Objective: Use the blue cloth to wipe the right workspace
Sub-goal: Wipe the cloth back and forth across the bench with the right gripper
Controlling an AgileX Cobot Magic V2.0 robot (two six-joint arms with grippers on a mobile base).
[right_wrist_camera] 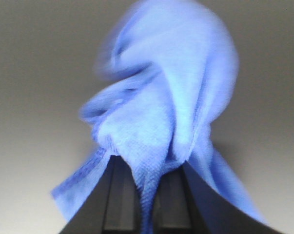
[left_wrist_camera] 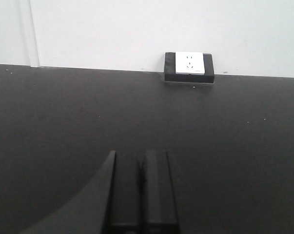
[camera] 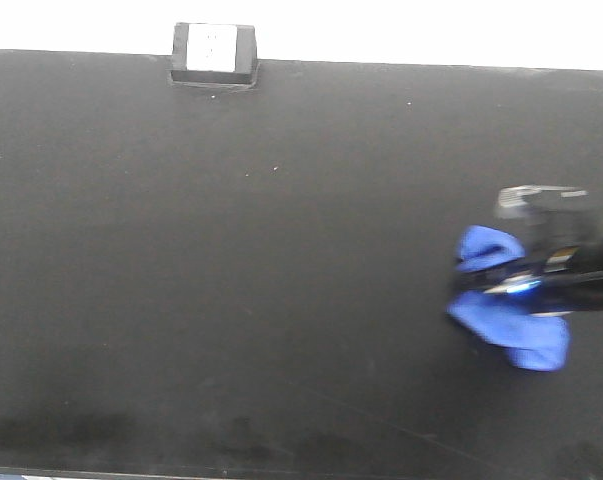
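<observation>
Nearby, only a wall socket borders table.

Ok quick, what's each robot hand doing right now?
Left tool: shut, holding nothing.
Right tool: shut on the blue cloth.

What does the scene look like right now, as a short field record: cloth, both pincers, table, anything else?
cloth: blue cloth, bunched, on the table's right side
right pincer: shut on the blue cloth, folds spilling either side
left pincer: shut, empty, over bare table
table: black table, faint pale specks
other: white socket in black housing at the far edge by the wall
</observation>
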